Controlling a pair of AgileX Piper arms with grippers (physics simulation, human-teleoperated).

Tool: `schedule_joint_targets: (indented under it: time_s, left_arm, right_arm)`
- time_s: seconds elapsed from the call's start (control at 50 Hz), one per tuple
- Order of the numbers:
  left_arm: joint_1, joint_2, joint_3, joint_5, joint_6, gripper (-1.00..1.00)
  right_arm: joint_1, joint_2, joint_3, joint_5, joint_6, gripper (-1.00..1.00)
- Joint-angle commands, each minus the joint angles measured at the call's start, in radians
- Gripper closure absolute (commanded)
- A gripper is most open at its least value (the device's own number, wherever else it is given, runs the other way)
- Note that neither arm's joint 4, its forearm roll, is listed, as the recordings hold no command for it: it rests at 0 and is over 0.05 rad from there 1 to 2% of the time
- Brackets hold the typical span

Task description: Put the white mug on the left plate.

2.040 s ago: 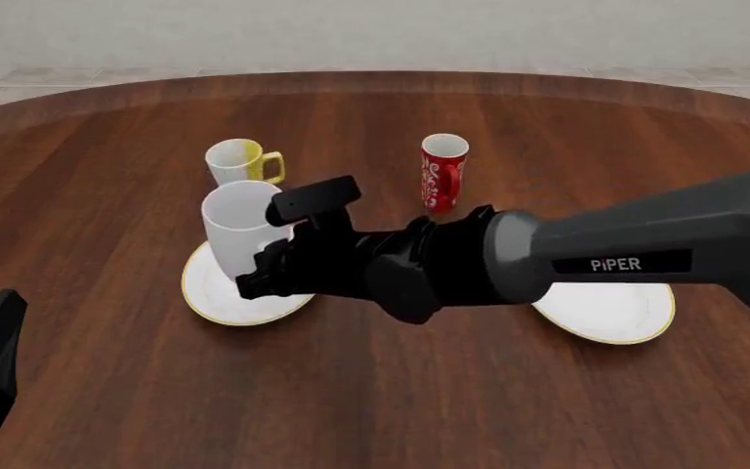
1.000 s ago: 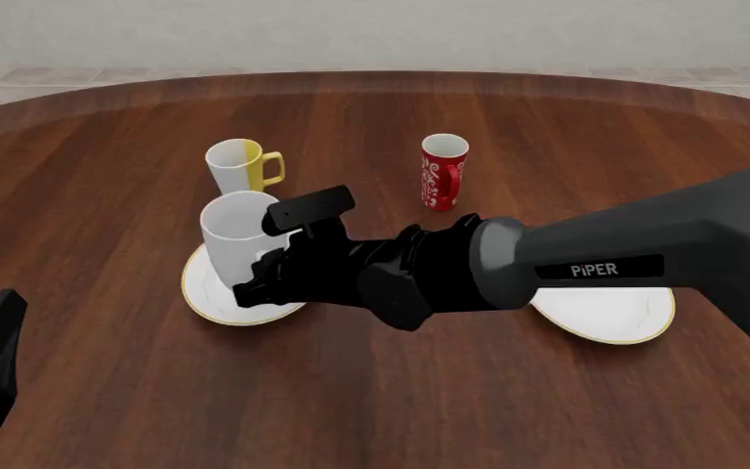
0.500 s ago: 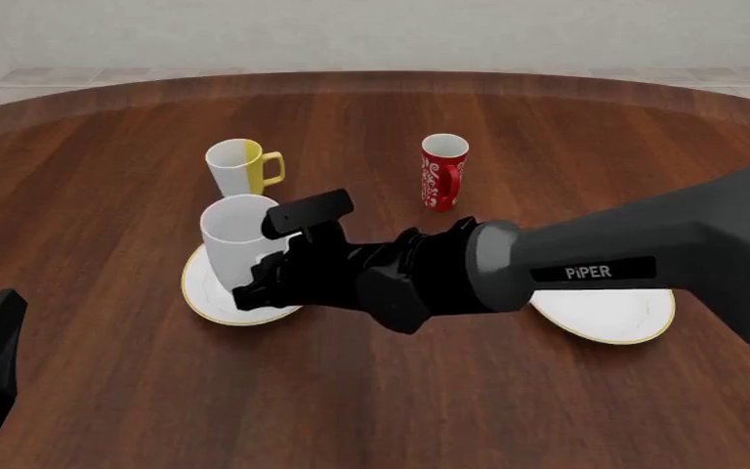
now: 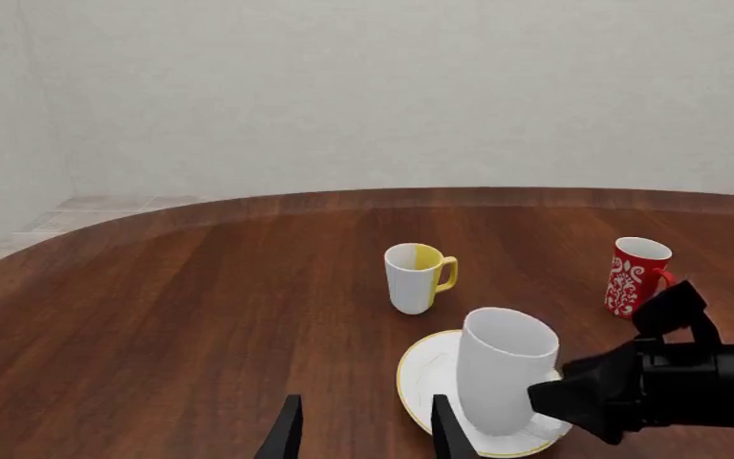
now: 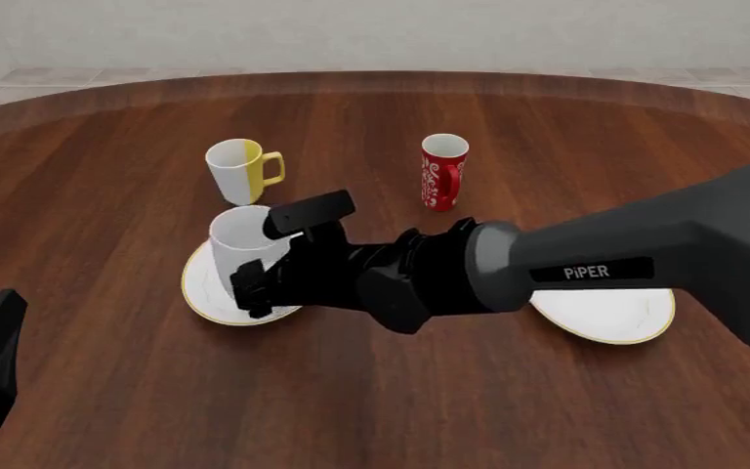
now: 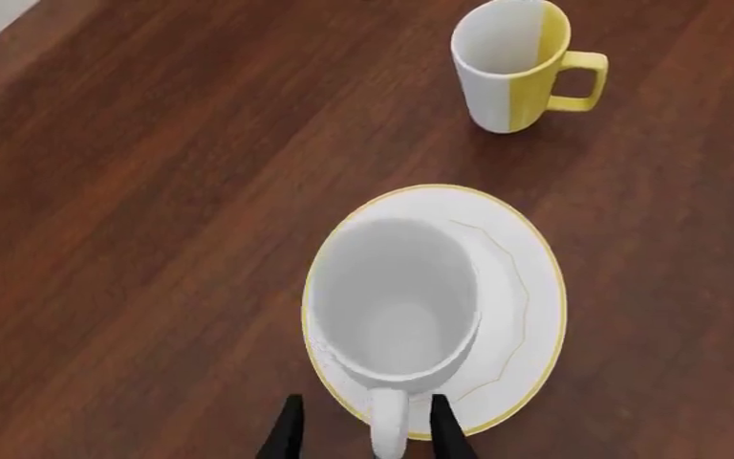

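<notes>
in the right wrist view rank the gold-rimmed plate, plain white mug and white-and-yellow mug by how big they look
1. Round gold-rimmed white plate
2. Tall plain white mug
3. White-and-yellow mug, though it sits farther from the camera, so it may look smaller than it is.

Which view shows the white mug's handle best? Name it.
Right wrist view: the white mug shows its handle between the right gripper fingers. In the front view the gripper hides the handle; the left wrist view shows only the mug's body.

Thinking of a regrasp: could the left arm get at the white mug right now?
Probably not cleanly. The right gripper straddles the handle of the white mug on the left plate, and its arm lies alongside; the left gripper sits low and back.
</notes>
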Motion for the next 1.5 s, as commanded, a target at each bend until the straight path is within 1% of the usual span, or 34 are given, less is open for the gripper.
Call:
schedule_joint_targets:
  time_s: [0.02, 0.36, 0.58, 0.84, 1.0, 1.12, 1.24, 1.28, 1.36, 1.38, 1.4, 1.46, 1.5]
  left_arm:
    - [0.0, 0.0, 0.0, 0.0, 0.0, -1.0]
    - [0.0, 0.0, 0.0, 0.0, 0.0, -1.0]
    - [0.0, 0.0, 0.0, 0.0, 0.0, -1.0]
    - [0.0, 0.0, 0.0, 0.0, 0.0, -1.0]
    - [0.0, 0.0, 0.0, 0.0, 0.0, -1.0]
    - [0.0, 0.0, 0.0, 0.0, 0.0, -1.0]
    - [0.0, 0.0, 0.0, 0.0, 0.0, -1.0]
    - [0.0, 0.0, 0.0, 0.0, 0.0, -1.0]
    - [0.0, 0.0, 0.0, 0.0, 0.0, -1.0]
    - [0.0, 0.0, 0.0, 0.0, 0.0, -1.0]
    - [0.0, 0.0, 0.0, 0.0, 0.0, -1.0]
    - [0.0, 0.0, 0.0, 0.0, 0.0, -1.0]
    - [0.0, 0.0, 0.0, 0.0, 0.0, -1.0]
  right_arm:
    - [-0.004, 0.001, -0.004, 0.002, 0.013, -1.0]
    - [-0.017, -0.001, -0.011, 0.014, 0.006, -1.0]
    - [-0.024, -0.025, 0.007, 0.011, 0.01, -1.0]
    - [-0.026, -0.088, 0.043, 0.012, -0.003, -1.0]
    - [-0.037, -0.152, 0.089, 0.009, -0.021, -1.0]
    - [-0.053, -0.236, 0.135, 0.017, -0.046, -1.0]
    - [-0.112, -0.386, 0.2, 0.032, -0.092, -1.0]
    - [-0.124, -0.43, 0.215, 0.041, -0.095, -1.0]
    - [-0.148, -0.525, 0.25, 0.062, -0.119, -1.0]
    - [-0.149, -0.525, 0.25, 0.062, -0.119, -1.0]
    - [-0.158, -0.568, 0.266, 0.072, -0.126, -1.0]
    - [-0.173, -0.636, 0.292, 0.091, -0.14, -1.0]
    - [-0.177, -0.657, 0.3, 0.097, -0.146, -1.0]
